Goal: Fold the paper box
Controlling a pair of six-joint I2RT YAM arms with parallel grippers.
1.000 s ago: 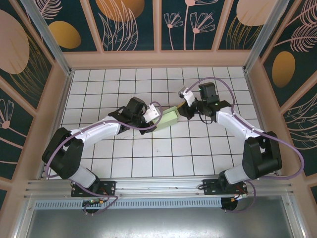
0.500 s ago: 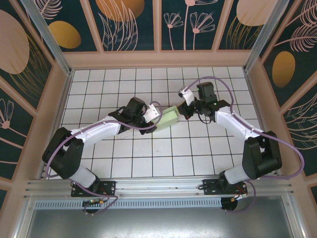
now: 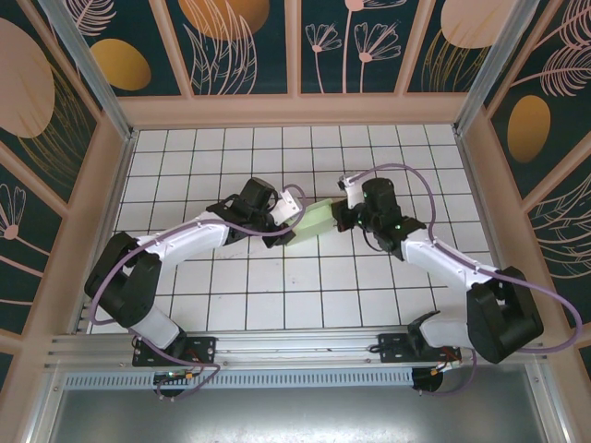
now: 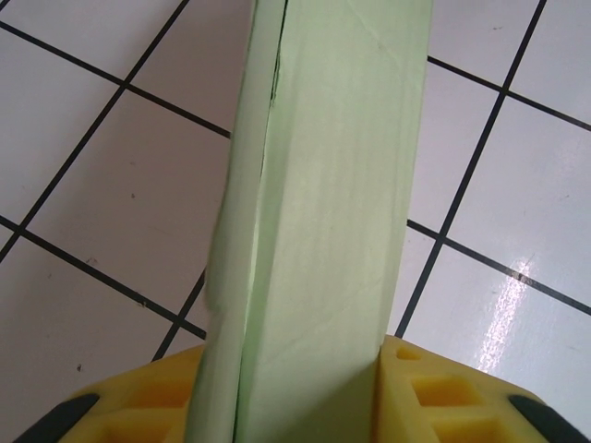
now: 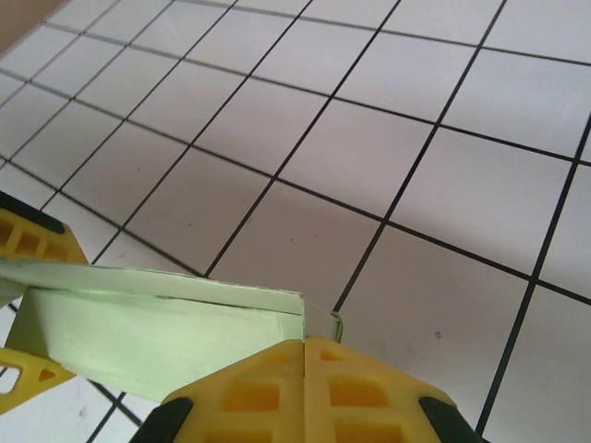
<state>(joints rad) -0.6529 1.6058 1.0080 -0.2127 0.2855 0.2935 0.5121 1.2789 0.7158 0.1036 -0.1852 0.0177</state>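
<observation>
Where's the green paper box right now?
In the top view the paper box is near the middle of the tiled table, its left end held by the left gripper, the shut right gripper at its right end.

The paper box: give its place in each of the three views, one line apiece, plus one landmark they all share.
Top external: the paper box lies mid-table between the left gripper and the right gripper.
Left wrist: it runs up the middle, from bottom edge to top edge.
Right wrist: lower left, reaching the bottom middle.
Shared landmark: the white, black-lined tiled table.
</observation>
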